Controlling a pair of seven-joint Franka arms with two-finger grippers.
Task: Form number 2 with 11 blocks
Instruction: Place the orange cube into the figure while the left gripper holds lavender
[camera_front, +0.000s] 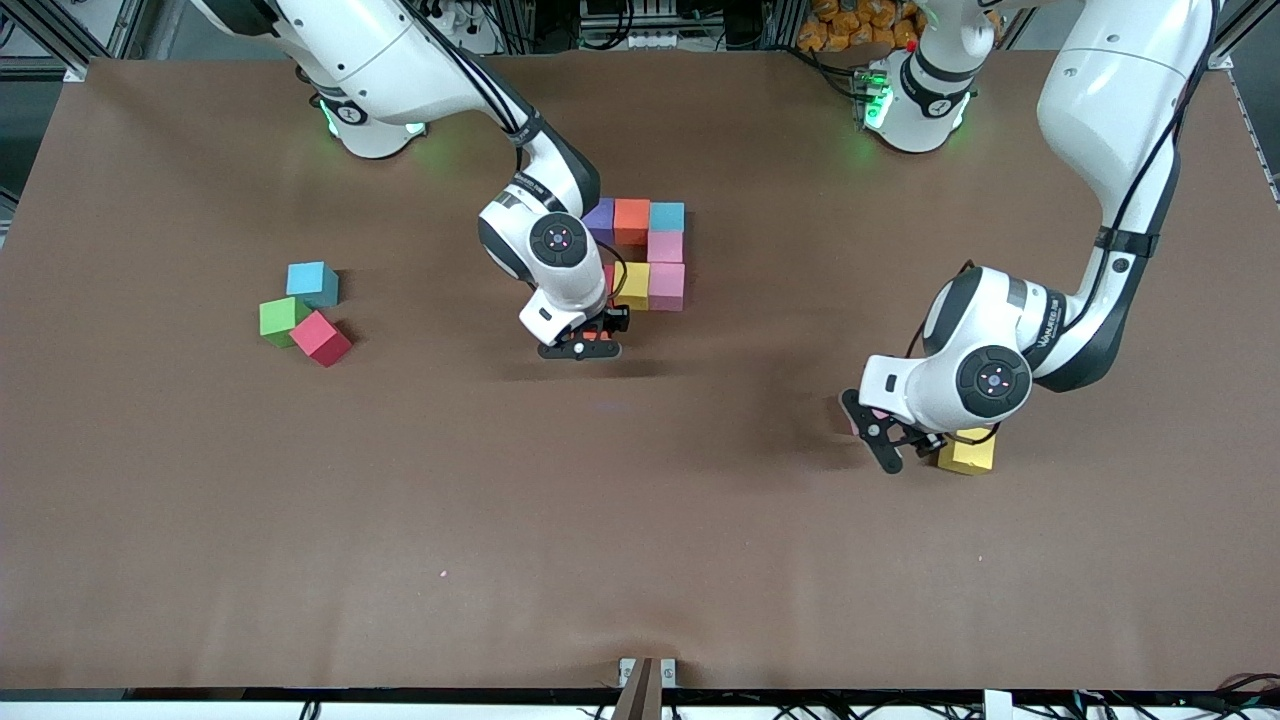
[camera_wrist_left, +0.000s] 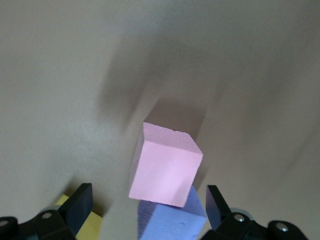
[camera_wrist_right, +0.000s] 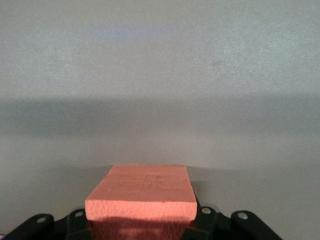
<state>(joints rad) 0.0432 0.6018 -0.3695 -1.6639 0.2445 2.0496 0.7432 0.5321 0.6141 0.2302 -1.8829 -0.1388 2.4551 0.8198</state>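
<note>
The right tool (camera_wrist_right: 142, 227) grips a grainy orange foam cube (camera_wrist_right: 141, 197), hidden at frame centre in the front view. The left tool (camera_wrist_left: 150, 210), fingers spread, hangs over a matte pink cube (camera_wrist_left: 165, 167); a purple cube (camera_wrist_left: 172, 220) is cut off.

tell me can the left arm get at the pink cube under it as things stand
Probably yes. The left tool is open over the pink cube, whose top is bare. A purple cube and a yellow cube sit close beside it, which may crowd the fingers.

Brown bench (camera_front: 640, 560) spanning the front view; green cube (camera_front: 282, 320) resting toward the right arm's end, touching a light blue cube (camera_front: 312, 283) and a red cube (camera_front: 321, 338).
</note>
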